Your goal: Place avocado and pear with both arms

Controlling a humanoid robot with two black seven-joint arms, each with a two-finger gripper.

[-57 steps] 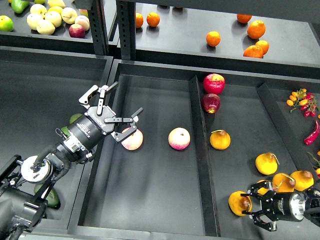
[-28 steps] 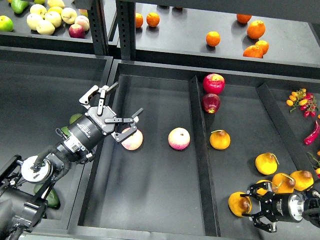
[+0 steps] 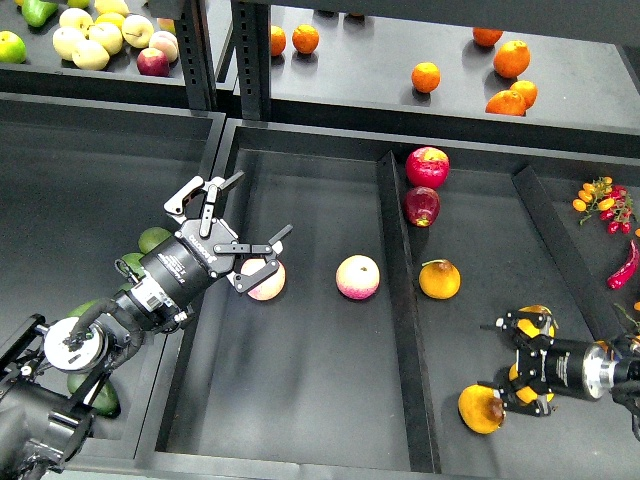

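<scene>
The pear (image 3: 481, 408), yellow-orange with a dark blotch, lies in the right tray near its front left corner. My right gripper (image 3: 500, 357) is open and empty, just above and right of the pear, not touching it. More yellow pears (image 3: 540, 318) lie behind that gripper, partly hidden. A dark green avocado (image 3: 103, 400) lies in the left tray at the lower left, partly hidden under my left arm. My left gripper (image 3: 250, 212) is open and empty, over the middle tray's left edge, far from that avocado.
Two pink-yellow fruits (image 3: 264, 281) (image 3: 358, 277) lie in the middle tray. Lighter avocados (image 3: 153, 238) sit beside my left arm. Another yellow pear (image 3: 440, 279) and red apples (image 3: 427, 166) lie beyond a divider (image 3: 404, 330). Oranges (image 3: 426, 76) are on the back shelf, chilies (image 3: 622, 268) at the right.
My right gripper has drawn back from the blotched pear, moving up and to the right. My left gripper has shifted slightly down and right. The fruits have not moved.
</scene>
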